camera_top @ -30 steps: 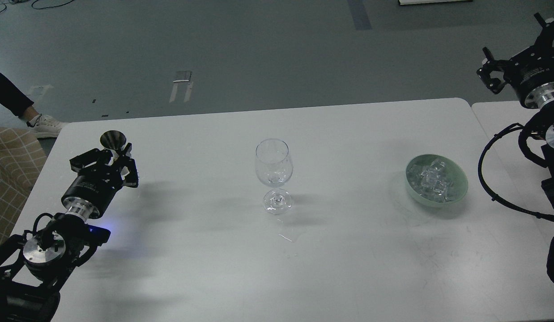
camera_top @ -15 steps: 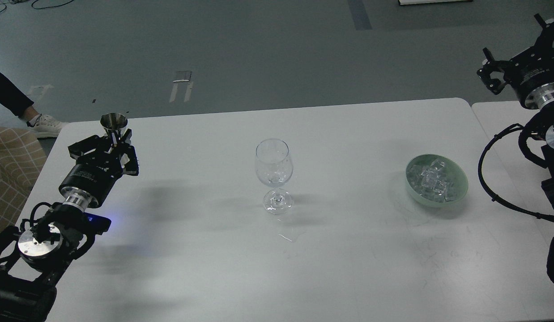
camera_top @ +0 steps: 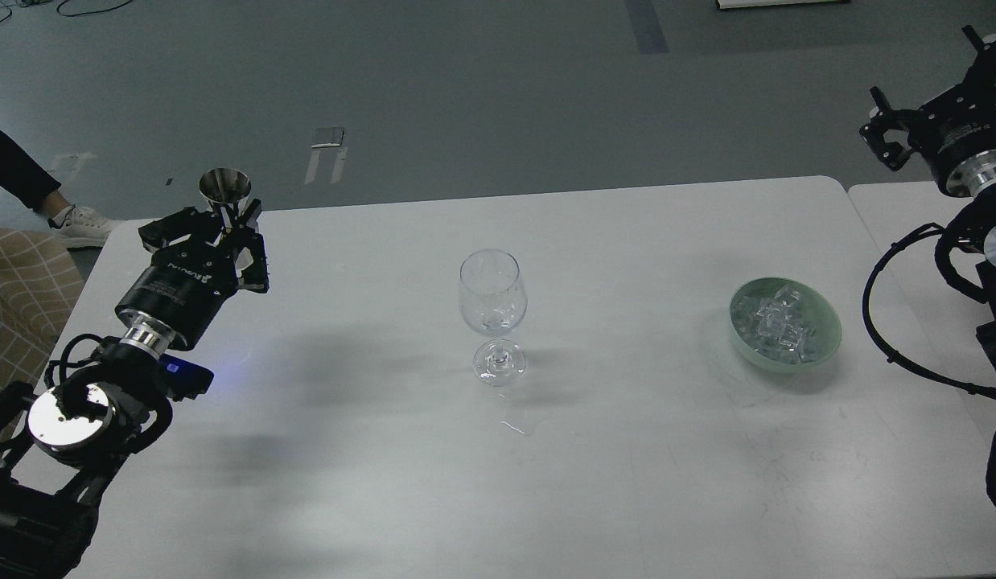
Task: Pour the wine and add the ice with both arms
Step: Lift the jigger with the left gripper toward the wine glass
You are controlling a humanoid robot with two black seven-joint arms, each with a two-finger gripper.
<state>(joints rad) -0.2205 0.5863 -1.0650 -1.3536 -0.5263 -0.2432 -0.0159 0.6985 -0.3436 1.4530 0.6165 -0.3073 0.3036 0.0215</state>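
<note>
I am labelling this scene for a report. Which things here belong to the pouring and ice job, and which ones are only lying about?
For the job:
- metal cup in left gripper
- wine glass
- ice in green bowl
- right gripper, empty

Lying about:
- small spill on table
- person's shoe
- checked cushion

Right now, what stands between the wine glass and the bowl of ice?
Nothing: in the head view, only bare table separates the wine glass from the ice bowl.

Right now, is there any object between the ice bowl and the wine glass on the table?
No, nothing visible. The table is bare between the ice in its green bowl and the wine glass.
</note>
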